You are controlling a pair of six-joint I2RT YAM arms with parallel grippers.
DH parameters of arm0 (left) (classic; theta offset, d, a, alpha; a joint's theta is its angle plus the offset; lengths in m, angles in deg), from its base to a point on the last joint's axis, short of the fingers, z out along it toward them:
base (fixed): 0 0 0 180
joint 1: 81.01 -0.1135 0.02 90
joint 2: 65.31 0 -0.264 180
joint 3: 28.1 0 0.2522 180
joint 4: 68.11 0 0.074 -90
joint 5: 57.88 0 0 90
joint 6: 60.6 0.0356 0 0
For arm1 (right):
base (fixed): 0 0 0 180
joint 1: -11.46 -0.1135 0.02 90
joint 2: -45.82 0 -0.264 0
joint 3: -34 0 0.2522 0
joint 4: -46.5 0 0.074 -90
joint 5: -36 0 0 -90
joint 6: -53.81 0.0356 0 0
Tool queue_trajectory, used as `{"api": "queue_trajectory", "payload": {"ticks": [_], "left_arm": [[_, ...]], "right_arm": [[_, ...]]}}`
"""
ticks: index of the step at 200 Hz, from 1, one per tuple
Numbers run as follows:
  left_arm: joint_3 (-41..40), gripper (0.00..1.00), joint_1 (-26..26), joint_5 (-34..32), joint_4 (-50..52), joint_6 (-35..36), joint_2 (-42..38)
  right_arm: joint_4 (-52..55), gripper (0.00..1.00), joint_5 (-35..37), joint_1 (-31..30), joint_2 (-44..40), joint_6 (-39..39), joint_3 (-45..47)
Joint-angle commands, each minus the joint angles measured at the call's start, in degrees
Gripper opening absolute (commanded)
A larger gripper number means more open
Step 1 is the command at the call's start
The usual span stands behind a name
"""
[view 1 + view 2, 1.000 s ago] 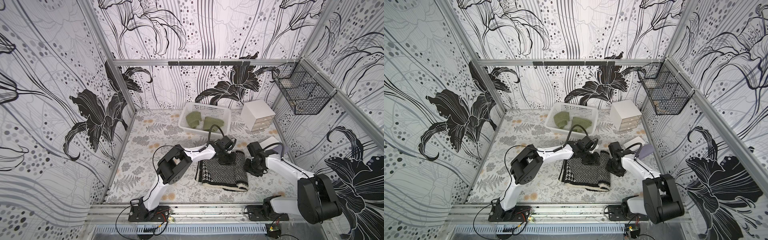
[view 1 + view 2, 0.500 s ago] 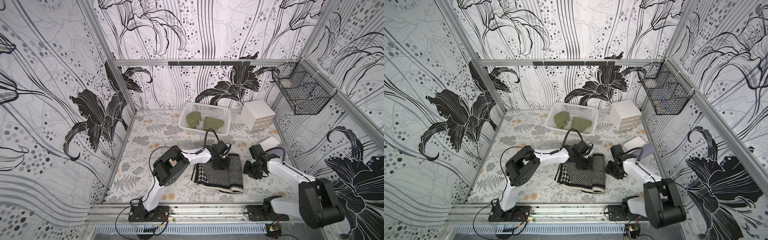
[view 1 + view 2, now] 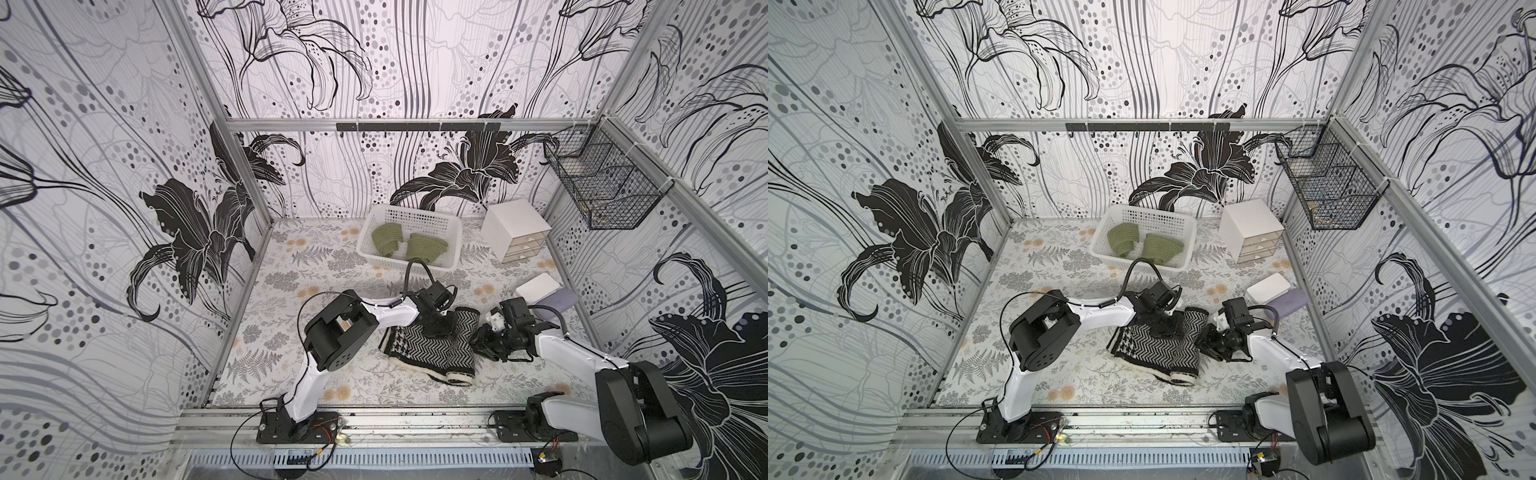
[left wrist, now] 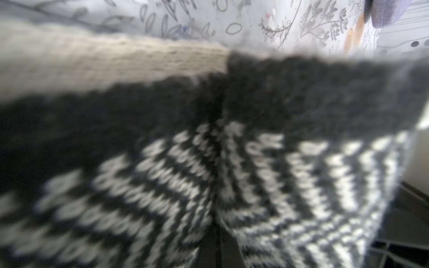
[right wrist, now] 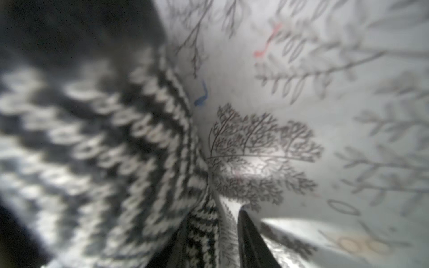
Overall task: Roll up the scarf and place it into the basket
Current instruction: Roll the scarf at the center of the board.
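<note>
A black-and-white zigzag scarf (image 3: pixel 428 353) lies crosswise on the counter (image 3: pixel 291 299) at lower centre, well below the white basket (image 3: pixel 415 218) at upper centre. The left fingers (image 3: pixel 436 330), pressed together, pinch its upper edge; the right fingers (image 3: pixel 484 343) appear to clamp its right edge.

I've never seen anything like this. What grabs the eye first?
Probably the bold black lily wallpaper on all the walls. Next comes the zigzag black-and-white scarf, lying near the front between the left arm and the right arm. The white basket at the back holds two green rolls.
</note>
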Motion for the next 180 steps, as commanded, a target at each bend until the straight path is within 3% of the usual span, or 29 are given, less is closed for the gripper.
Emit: {"api": "queue_trajectory", "payload": {"ticks": [1,45,81,139,165,180], "left_arm": [[-2.1,0.00,-1.2,-3.2,-1.6,-1.4,1.5],[-2.4,0.00,-1.2,-1.7,-3.2,-2.5,2.2],[-2.5,0.00,-1.4,-0.6,-4.1,-3.1,2.4],[-2.1,0.00,-1.5,2.9,-8.1,-4.9,2.9],[-1.6,0.00,-1.3,5.5,-10.7,-5.5,2.8],[-1.7,0.00,-1.2,7.4,-13.3,-6.1,2.6]], "right_arm": [[-3.0,0.38,-7.0,-1.2,-1.1,1.6,1.3],[-10.2,0.39,-4.4,-4.8,-3.6,6.8,1.4],[-12.6,0.54,0.6,-6.4,-7.6,9.9,2.0],[-25.3,0.59,0.8,-10.3,2.9,14.0,1.4],[-29.1,0.50,1.7,-13.0,7.2,15.2,-0.2],[-29.8,0.31,1.6,-13.8,8.1,15.5,-1.1]]}}
